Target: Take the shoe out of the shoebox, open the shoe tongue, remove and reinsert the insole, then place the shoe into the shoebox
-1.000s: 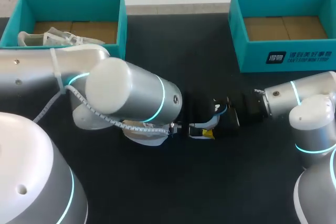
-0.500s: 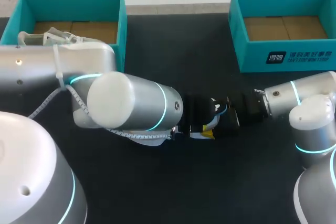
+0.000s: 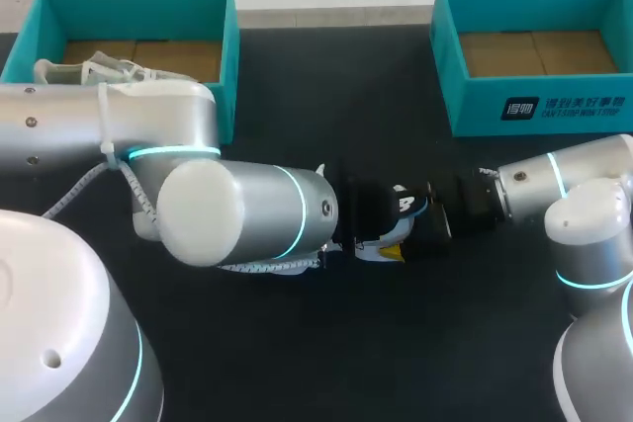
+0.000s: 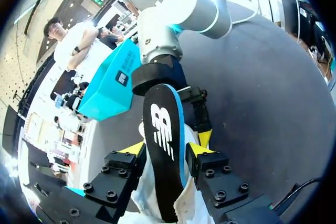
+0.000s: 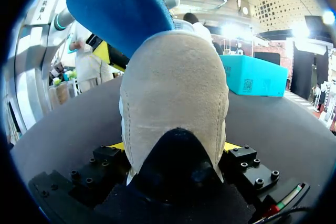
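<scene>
Left gripper (image 4: 167,151): jaws pinching the insole (image 4: 160,124), which stands partly out of the shoe (image 5: 176,98). Right gripper (image 5: 174,148): jaws clamped on the shoe, low over mid-worktop (image 3: 396,343). Risks: the insole may buckle or slip from the thin pinch, and the shoe may twist in its hold.

Head camera high behind, looking down on the table (image 3: 415,343). Wrist cameras up close, facing each other: left along the insole (image 4: 164,150), right at the shoe (image 5: 176,93). All three share mid-table.
</scene>
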You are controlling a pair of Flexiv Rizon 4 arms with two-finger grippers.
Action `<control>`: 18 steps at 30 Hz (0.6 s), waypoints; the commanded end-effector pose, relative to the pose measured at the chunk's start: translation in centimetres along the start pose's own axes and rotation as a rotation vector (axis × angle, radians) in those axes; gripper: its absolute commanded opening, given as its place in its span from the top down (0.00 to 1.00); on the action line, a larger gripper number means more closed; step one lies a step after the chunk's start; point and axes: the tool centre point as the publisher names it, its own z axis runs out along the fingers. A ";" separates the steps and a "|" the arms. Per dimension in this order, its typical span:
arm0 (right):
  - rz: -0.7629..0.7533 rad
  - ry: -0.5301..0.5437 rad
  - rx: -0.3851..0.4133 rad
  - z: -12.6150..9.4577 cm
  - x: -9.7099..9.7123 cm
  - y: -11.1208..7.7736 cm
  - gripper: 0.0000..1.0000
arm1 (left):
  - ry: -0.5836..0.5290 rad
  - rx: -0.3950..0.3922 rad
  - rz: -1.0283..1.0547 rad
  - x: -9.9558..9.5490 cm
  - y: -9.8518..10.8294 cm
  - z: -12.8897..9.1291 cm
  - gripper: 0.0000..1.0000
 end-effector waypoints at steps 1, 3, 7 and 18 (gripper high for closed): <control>0.000 -0.002 0.003 0.5 -0.1 -0.3 1.00 | -0.005 0.004 -0.005 0.1 0.4 0.1 0.53; 0.000 -0.002 0.003 0.5 -0.1 -0.3 1.00 | -0.008 0.002 -0.008 0.1 0.6 0.3 0.53; 0.000 -0.002 0.003 0.5 -0.1 -0.3 1.00 | -0.017 0.003 -0.019 0.1 0.9 0.8 0.54; 0.000 -0.002 0.003 0.5 -0.1 -0.3 1.00 | -0.004 0.000 -0.058 0.2 1.6 1.1 1.00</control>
